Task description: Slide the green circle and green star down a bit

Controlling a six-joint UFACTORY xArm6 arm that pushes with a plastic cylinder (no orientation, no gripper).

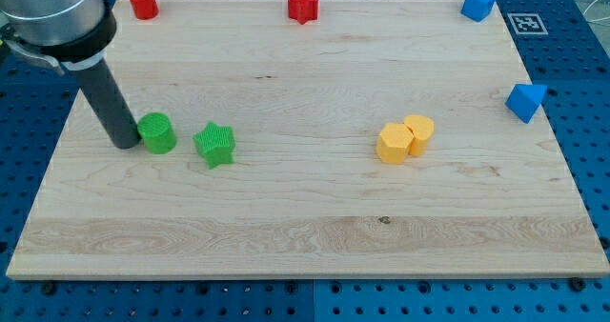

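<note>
The green circle (156,132) stands on the wooden board (305,217) at the view's left. The green star (215,145) lies just to its right, a small gap apart. My tip (125,143) rests on the board at the circle's left side, touching or nearly touching it. The dark rod rises from there toward the view's top left.
A red cylinder (143,2) and a red star (303,6) sit at the top edge. A blue cube (478,3) is at the top right and a blue triangle (525,102) at the right edge. Two yellow blocks (404,138) touch right of centre.
</note>
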